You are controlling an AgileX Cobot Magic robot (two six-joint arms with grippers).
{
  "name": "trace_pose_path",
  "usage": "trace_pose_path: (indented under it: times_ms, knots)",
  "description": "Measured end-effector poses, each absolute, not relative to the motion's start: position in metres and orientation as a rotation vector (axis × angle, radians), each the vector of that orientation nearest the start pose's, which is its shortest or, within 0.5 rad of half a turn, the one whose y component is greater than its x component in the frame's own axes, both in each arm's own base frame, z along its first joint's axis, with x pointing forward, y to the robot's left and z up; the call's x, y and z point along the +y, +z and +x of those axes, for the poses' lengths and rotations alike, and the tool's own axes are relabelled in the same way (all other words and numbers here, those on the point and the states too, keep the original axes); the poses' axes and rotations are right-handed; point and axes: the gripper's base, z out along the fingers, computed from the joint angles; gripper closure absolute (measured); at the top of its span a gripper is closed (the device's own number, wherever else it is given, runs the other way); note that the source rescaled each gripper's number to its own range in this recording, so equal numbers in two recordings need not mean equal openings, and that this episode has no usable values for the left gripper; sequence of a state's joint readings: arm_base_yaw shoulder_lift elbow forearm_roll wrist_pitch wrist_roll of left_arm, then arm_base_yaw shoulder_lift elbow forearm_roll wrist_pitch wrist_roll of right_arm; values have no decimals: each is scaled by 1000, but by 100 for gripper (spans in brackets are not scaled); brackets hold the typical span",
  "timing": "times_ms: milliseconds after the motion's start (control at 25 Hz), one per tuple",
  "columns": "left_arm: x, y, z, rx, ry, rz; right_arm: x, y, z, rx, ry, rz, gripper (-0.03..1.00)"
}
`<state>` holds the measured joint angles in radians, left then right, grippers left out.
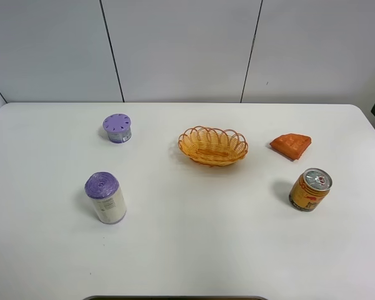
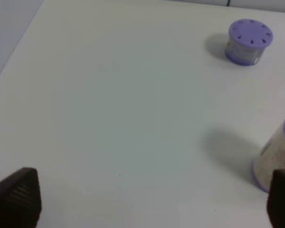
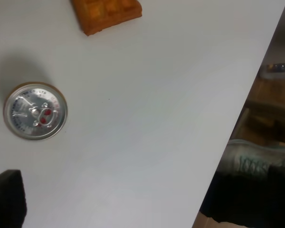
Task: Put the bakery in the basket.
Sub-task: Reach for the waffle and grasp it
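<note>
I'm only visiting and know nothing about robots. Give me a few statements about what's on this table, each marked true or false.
1. The basket has nothing in it. True.
2. The pastry already lies in the basket. False: it lies on the table, right of the basket and apart from it.
3. The gold can has tipped over. False: it stands upright, in front of the pastry.
4. A short purple-lidded tub and a taller purple-lidded container sit left of the basket. True.
5. The left gripper is holding a container. False: it is open, with nothing between its fingers.
</note>
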<state>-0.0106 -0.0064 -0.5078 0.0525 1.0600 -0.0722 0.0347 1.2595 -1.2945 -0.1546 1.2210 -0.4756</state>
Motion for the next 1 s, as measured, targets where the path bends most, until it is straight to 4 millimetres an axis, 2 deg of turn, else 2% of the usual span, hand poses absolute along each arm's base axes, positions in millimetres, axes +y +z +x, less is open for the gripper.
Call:
trace_pose_path:
  times_ms: [160,320,520,760,1000]
  knots:
    - [4,280,-7,2027,10,-65,-6,369,272,2626,-394,-759,-3]
    - [4,280,-7,2027,10,-65,-7,354,306,2621,-410,-868,-3]
    - [4,280,-7,2027,10,-65,-13,324,341,2609,-405,-971,-3]
    - [4,280,-7,2027,10,-65,-9,283,368,2604,-332,-1123,-3]
    - [4,280,-7,2027,10,-65,-6,234,393,2571,-289,-1323,-3]
